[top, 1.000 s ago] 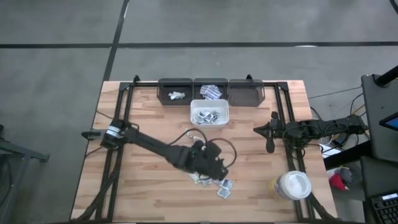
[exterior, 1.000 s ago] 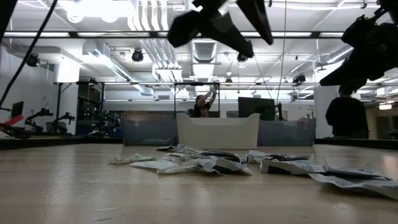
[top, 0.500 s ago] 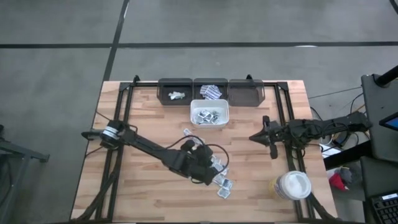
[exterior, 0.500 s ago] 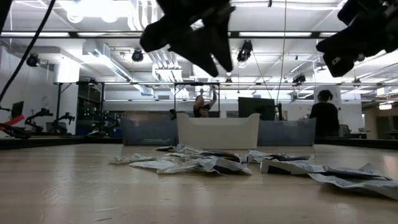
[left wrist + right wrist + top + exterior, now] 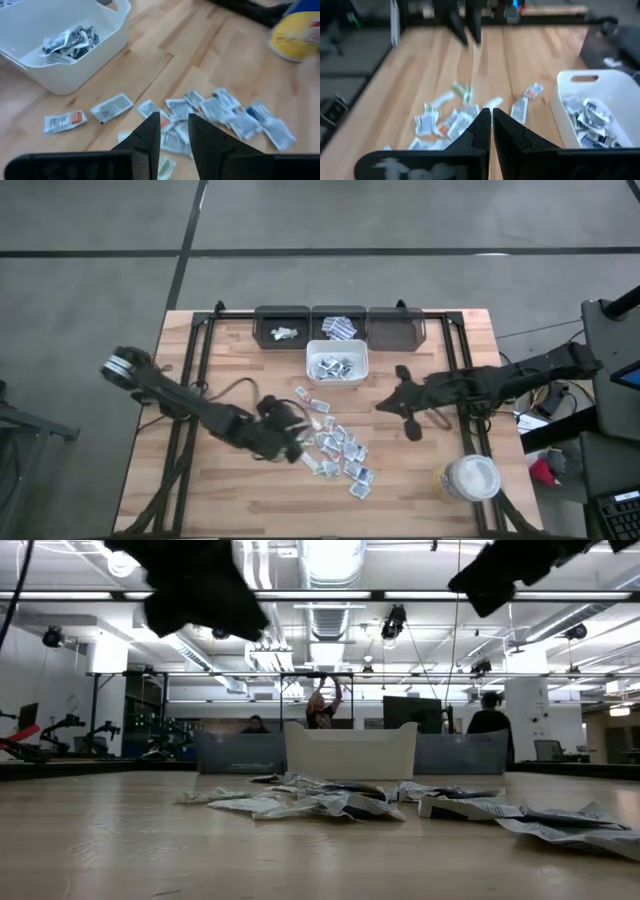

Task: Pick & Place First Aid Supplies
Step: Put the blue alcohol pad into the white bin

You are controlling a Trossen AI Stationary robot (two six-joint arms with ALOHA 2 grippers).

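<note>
The wooden table (image 5: 230, 350) takes up the lower middle of the high view. At its 12 o'clock edge stand three dark bins (image 5: 339, 326); the left and middle ones hold a few packets, while the right one looks empty. Just toward the centre from them sits a white bin (image 5: 337, 363) already holding several sachets. A white round lidded tub (image 5: 472, 478) stands at about 4 o'clock, well apart from everything else.

The left arm reaches in from 9 o'clock, and the left gripper (image 5: 292, 442) hangs at the 9 o'clock edge of the sachet pile; its fingers (image 5: 150, 134) are slightly parted with nothing between them. The right arm comes from 3 o'clock, and the right gripper (image 5: 385, 404) hovers near the white bin; its fingers (image 5: 482, 122) are nearly closed and empty.

The first aid supplies (image 5: 335, 445) lie scattered loose on the table around the centre, trailing toward 5 o'clock, some overlapping. The low view shows them lying flat and crumpled on the wood.

This looks like the stage between picks: neither gripper carries anything and many sachets remain. The next move calls for lowering a gripper onto one sachet at the pile's edge. The overlapping packets could make a clean single grasp hard. The two arms are close enough over the centre to crowd each other.
</note>
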